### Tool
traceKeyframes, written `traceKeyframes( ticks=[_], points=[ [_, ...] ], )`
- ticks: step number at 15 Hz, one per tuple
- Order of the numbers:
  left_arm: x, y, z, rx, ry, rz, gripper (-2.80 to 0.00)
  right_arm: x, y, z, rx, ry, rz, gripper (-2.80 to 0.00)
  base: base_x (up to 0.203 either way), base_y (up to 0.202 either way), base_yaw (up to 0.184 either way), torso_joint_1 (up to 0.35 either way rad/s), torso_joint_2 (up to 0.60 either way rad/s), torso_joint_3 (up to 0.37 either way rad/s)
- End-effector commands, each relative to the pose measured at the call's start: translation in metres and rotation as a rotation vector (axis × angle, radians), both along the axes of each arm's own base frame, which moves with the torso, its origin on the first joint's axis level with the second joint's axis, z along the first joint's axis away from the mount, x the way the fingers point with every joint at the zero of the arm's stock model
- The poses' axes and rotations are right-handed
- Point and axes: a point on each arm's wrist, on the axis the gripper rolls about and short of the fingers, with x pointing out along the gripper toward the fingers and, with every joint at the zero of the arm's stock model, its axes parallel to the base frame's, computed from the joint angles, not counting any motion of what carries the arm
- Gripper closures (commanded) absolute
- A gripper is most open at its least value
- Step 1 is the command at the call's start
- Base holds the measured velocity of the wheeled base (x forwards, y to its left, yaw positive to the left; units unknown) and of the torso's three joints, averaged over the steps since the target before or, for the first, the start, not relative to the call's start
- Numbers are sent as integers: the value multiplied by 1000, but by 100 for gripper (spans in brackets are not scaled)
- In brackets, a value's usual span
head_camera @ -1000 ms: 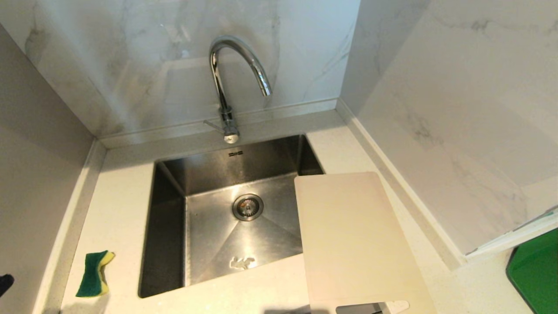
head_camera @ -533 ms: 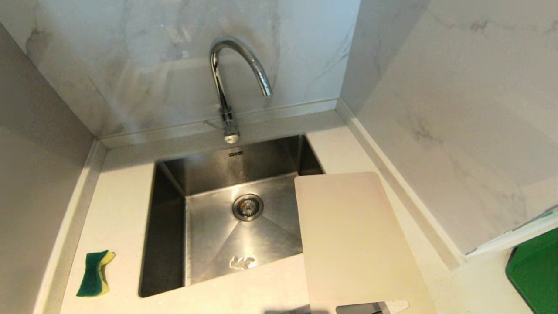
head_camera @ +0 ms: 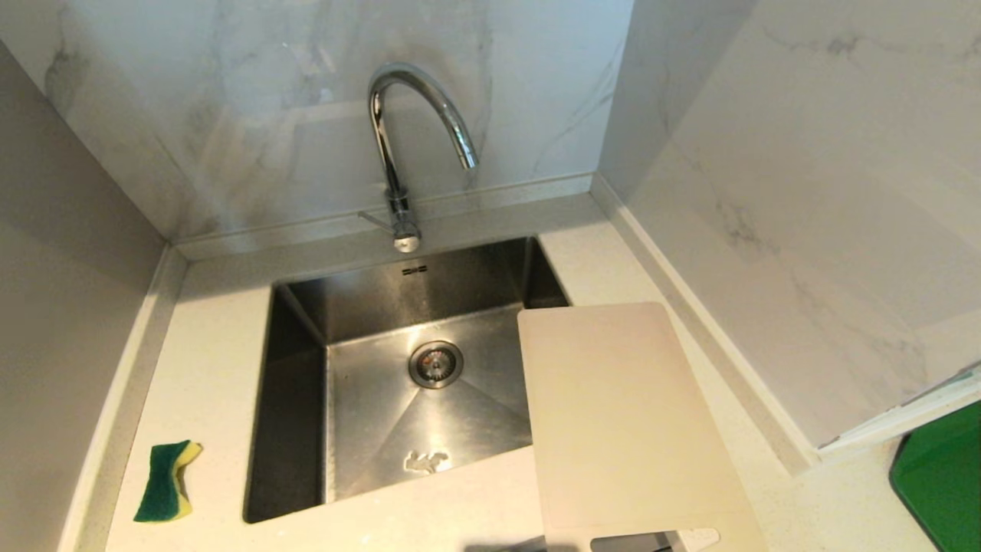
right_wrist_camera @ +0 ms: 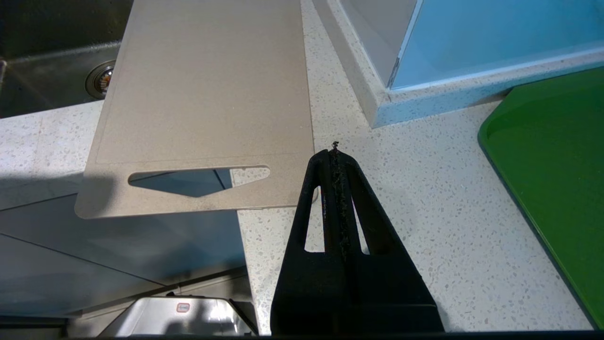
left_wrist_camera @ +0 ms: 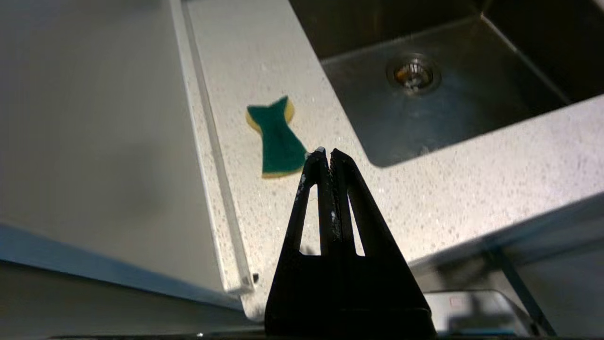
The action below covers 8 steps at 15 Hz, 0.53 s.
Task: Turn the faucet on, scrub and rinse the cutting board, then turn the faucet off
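the head view shows the faucet (head_camera: 406,146), spout arching over the sink (head_camera: 299,399), and no arm. only the wrist views show the tools: left tool (left_wrist_camera: 326,153) pressed together above the tabletop (left_wrist_camera: 424,198) near the sponge (left_wrist_camera: 276,139); right tool (right_wrist_camera: 334,153) pressed together just beside the board (right_wrist_camera: 207,94). the board's long axis runs from the sink to the tabletop's front edge, handle cutout overhanging it.
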Motion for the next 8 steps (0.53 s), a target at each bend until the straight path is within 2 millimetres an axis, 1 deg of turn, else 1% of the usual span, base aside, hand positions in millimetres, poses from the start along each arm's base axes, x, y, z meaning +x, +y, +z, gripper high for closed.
traceKeyframes(
  ticks=[1,3,8],
  points=[
    [0,0,0,-5,4,-1,0,0,0,0,1,1,1,0,0,0,0,0,0,0],
    [0,0,-1,-55,1,0,0,0,0,0,14,2,-1,0,0,0,0,0,0,0],
    [0,0,0,-59,-1,1,0,0,0,0,20,1,-7,0,0,0,0,0,0,0]
  ],
)
